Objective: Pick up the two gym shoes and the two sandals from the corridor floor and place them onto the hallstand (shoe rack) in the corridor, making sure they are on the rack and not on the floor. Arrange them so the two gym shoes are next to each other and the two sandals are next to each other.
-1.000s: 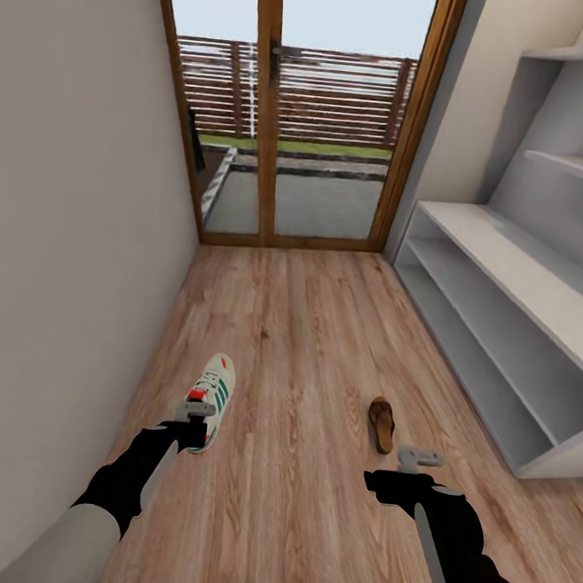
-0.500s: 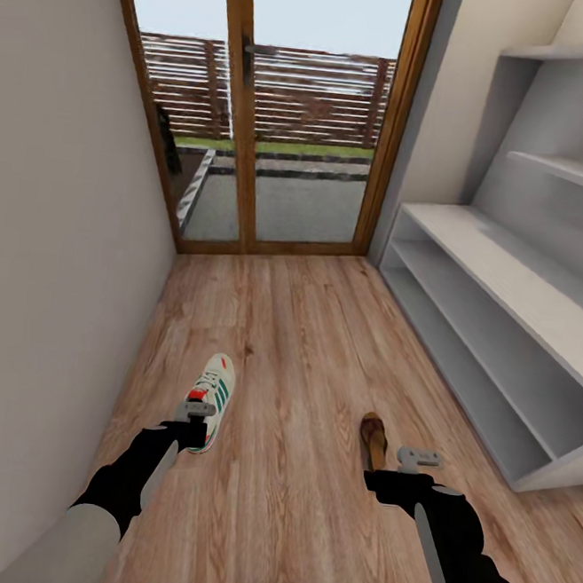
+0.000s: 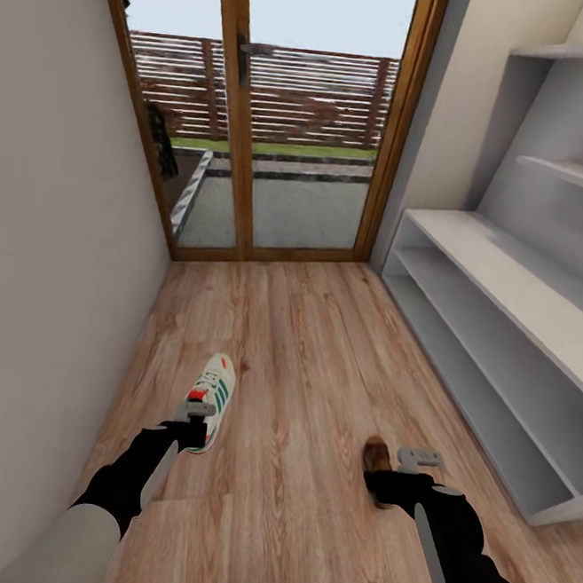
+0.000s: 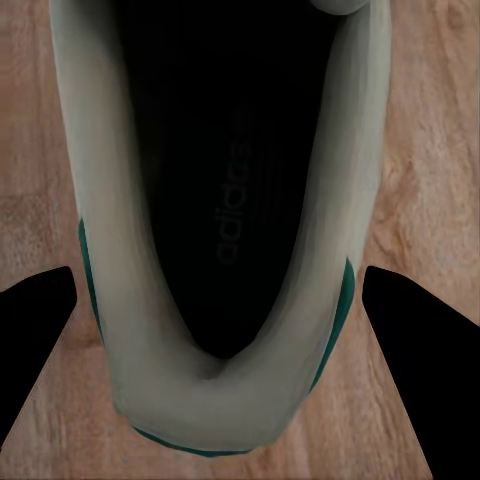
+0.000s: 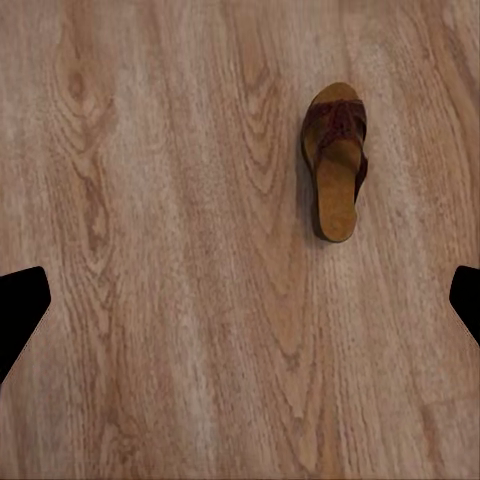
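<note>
One gym shoe [image 3: 215, 391], cream with green stripes and a red tongue, hangs above the corridor floor [image 3: 304, 346] with my left gripper [image 3: 195, 413] shut on its heel. In the left wrist view the shoe's dark opening [image 4: 225, 200] sits between the black fingers [image 4: 35, 335]. A brown sandal [image 3: 376, 454] lies on the planks right beside my right gripper [image 3: 419, 460], partly covered by the arm. The right wrist view has the sandal [image 5: 337, 160] whole, flat on the floor, ahead of the open fingers [image 5: 20, 305]. The pale grey hallstand [image 3: 505, 294] runs along the right wall, its shelves bare.
A plain wall [image 3: 54, 260] closes in the left side. A wood-framed glass door [image 3: 255, 119] ends the corridor ahead. Taller grey shelves [image 3: 570, 171] rise above the hallstand.
The camera has moved, so the whole picture shifted. The sandal now lies closer to my right arm and is partly hidden by it. The gym shoe stays in my left gripper.
</note>
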Controlling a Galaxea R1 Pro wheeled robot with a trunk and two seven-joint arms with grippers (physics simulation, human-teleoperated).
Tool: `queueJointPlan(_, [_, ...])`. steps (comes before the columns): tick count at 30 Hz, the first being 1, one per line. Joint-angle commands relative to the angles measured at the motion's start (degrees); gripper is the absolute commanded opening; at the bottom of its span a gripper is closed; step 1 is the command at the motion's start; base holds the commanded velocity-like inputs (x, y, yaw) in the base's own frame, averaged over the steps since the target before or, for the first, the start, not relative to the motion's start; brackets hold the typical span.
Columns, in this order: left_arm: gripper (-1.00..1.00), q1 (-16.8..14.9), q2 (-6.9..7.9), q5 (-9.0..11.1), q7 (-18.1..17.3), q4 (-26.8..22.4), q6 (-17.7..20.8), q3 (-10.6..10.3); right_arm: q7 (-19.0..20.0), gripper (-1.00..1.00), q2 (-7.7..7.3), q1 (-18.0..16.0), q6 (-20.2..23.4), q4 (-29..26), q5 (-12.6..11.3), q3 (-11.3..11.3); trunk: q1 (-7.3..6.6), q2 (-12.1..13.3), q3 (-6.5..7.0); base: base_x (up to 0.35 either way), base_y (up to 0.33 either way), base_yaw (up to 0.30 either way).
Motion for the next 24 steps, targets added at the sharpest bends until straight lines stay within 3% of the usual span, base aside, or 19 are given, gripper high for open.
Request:
queueJointPlan(1, [-1.0,0.0,0.0,0.0,-0.1,0.0,0.0,0.0,0.0,1.0,0.0,0.0,0.0,0.0,0.0,0.0,0.0,0.0,0.0,0.286,0.0,-0.039])
queueJointPlan(13, [-1.0,0.0,0.0,0.0,-0.1,0.0,0.0,-0.1,0.0,1.0,0.0,0.0,0.0,-0.1,0.0,0.0,0.0,0.0,0.0,0.269,0.0,-0.2])
queueJointPlan(24, [-1.0,0.0,0.0,0.0,-0.1,0.0,0.0,-0.1,0.0,1.0,0.0,0.0,0.0,0.0,0.0,0.0,0.0,0.0,0.0,0.237,0.0,-0.032])
